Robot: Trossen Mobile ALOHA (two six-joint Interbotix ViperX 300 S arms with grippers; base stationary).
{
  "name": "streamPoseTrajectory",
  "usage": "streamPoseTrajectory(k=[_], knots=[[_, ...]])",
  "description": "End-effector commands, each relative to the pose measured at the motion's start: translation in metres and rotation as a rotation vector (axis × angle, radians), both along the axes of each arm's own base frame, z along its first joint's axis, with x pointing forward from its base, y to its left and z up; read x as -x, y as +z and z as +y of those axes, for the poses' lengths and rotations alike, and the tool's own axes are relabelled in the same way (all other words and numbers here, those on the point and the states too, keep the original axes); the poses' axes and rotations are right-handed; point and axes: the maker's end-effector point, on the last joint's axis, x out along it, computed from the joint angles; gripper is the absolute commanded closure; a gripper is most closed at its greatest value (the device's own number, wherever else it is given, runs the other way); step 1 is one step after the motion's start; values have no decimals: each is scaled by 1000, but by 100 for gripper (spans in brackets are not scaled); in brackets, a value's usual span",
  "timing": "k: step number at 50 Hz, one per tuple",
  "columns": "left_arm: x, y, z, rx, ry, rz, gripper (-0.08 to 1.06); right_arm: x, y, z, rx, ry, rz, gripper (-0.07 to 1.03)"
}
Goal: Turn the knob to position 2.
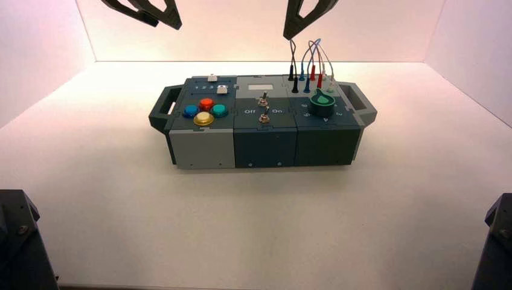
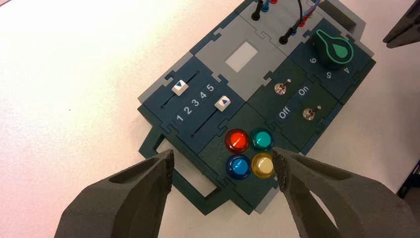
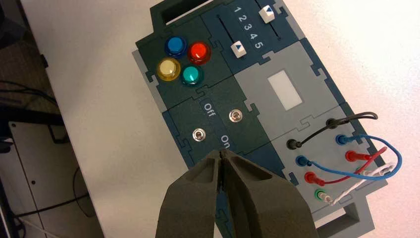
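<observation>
Knob first: it is sitting on the right-hand panel of the box in the high view, a black base with a green teardrop pointer on top, white numerals ringing it on the dark teal face. In my left wrist view the same knob is showing at upper right, with the numerals 6, 5 and 4 readable beside it; the numeral 2 is not readable there. I am holding my right gripper high at the upper centre of the high view, above the wires, its fingers pressing together on nothing. My left gripper is hanging at the upper left, jaws spread wide, framing the four coloured buttons in its own camera. Neither gripper is touching the box.
</observation>
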Motion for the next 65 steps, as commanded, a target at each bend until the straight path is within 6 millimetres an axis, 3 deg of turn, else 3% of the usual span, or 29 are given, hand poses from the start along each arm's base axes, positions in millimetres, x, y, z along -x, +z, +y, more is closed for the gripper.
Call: streamPoseTrajectory(k=[1, 21, 30, 38, 44, 65], knots=[[-4, 6, -1, -1, -3, -29, -5, -2, 10, 2, -16, 6, -32, 98], [-3, 14, -1, 2, -3, -57, -5, -5, 9, 3, -16, -13, -27, 98], [-1, 16, -2, 9, -7, -53, -5, -15, -3, 0, 8, -70, -29, 98], [10, 19, -11, 30, -46, -23, 5, -23, -20, -8, 96, -135, -5, 98], [23, 23, -25, 44, -115, 8, 19, -31, -28, -16, 179, -210, -31, 98], [43, 30, -39, 55, -210, 44, 19, -31, -46, -6, 245, -257, -12, 98]])
